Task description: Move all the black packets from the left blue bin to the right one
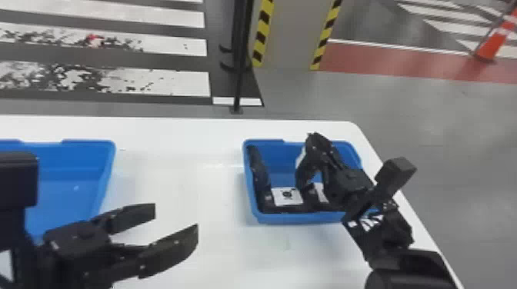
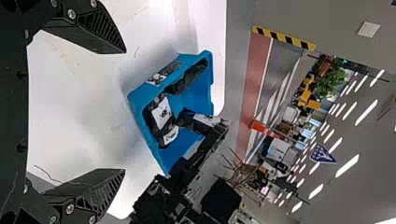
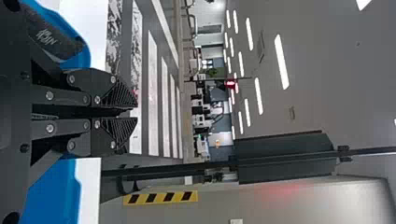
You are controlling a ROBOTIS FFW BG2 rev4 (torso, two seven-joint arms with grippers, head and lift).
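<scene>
No wording or number could be read. On a black packet (image 1: 279,210) lying in the right blue bin (image 1: 292,218), a white label (image 1: 285,196) was marked with a dark round emblem, and a second white label (image 1: 321,193) was seen just beside it. Pale print (image 3: 45,36) was shown on a black packet at the bin's edge. Behind, in the left wrist view, a blue sign (image 2: 321,154) was marked with a white pattern.
</scene>
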